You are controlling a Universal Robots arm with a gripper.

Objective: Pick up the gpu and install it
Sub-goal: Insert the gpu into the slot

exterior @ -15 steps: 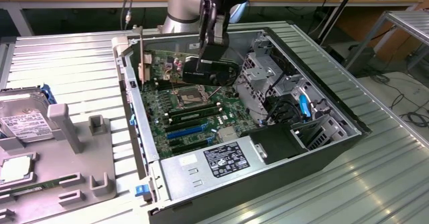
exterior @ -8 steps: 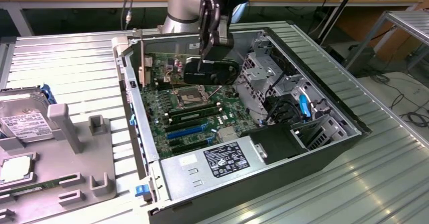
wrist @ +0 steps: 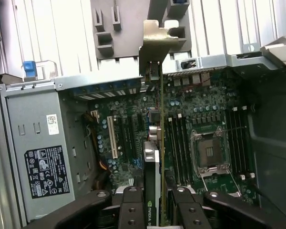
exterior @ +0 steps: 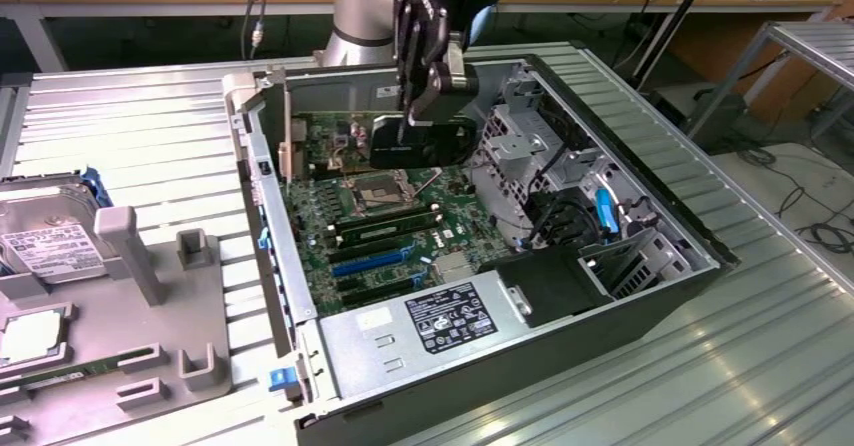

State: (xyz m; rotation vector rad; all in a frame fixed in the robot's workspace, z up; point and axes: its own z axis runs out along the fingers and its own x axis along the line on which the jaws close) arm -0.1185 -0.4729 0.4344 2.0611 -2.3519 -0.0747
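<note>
Your claw (wrist: 156, 204) is clamped on the gpu (wrist: 151, 164), one finger on each face. The card stands on edge with its gold-coloured bracket (wrist: 159, 43) at the case's slotted wall. The logo on its near edge appears to read NVIDIA. You have it inside the open case (exterior: 267, 176), over the motherboard (exterior: 320, 211) and near the processor socket (exterior: 380, 186); whether it touches a slot cannot be told. Power supply (exterior: 387, 341) carries a black label (exterior: 447, 318), print too small to read. Hard drive (exterior: 40, 241) lies outside the case, at the exterior view's left, white label illegible.
</note>
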